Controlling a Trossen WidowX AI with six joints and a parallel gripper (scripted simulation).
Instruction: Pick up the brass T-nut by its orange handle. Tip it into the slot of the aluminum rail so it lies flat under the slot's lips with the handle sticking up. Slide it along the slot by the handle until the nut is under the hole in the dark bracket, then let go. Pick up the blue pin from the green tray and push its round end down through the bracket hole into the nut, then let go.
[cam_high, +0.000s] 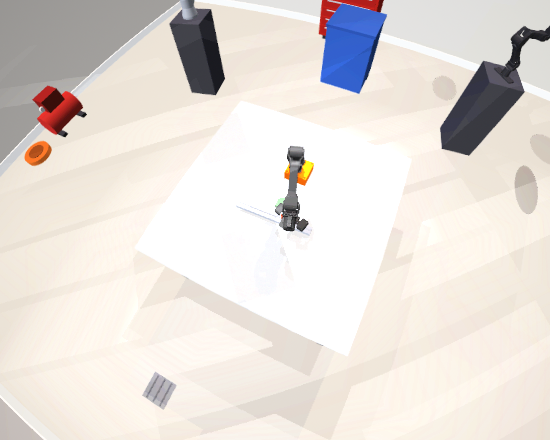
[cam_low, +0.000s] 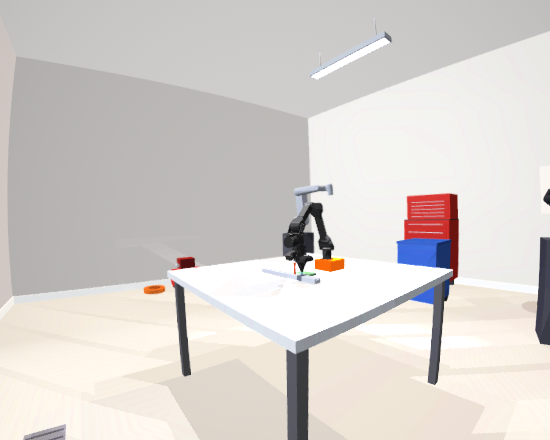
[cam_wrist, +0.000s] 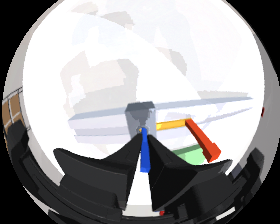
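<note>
Half covers the long, pale aluminum rail (cam_high: 257, 211) (cam_low: 280, 273) (cam_wrist: 95, 124) from above. Grips the slim blue pin (cam_wrist: 145, 157) between the nearly closed fingers of the black gripper (cam_high: 289, 222) (cam_low: 301, 271) (cam_wrist: 145, 134), with the lower end at the dark grey bracket (cam_wrist: 141, 112), depth in the hole unclear. Beside the bracket, shows the yellow brass T-nut (cam_wrist: 172, 124) along the slot, with the red-orange bar handle (cam_low: 295, 268) (cam_wrist: 204, 141) sticking up near the flat green tray (cam_high: 280, 202) (cam_low: 309, 274) (cam_wrist: 192, 155).

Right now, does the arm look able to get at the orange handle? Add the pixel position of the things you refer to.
Probably not yet: the tool (cam_high: 289, 222) (cam_low: 301, 271) (cam_wrist: 144, 134) is shut on the blue pin (cam_wrist: 145, 155). The handle (cam_wrist: 202, 140) itself stands free to one side of the fingers.
</note>
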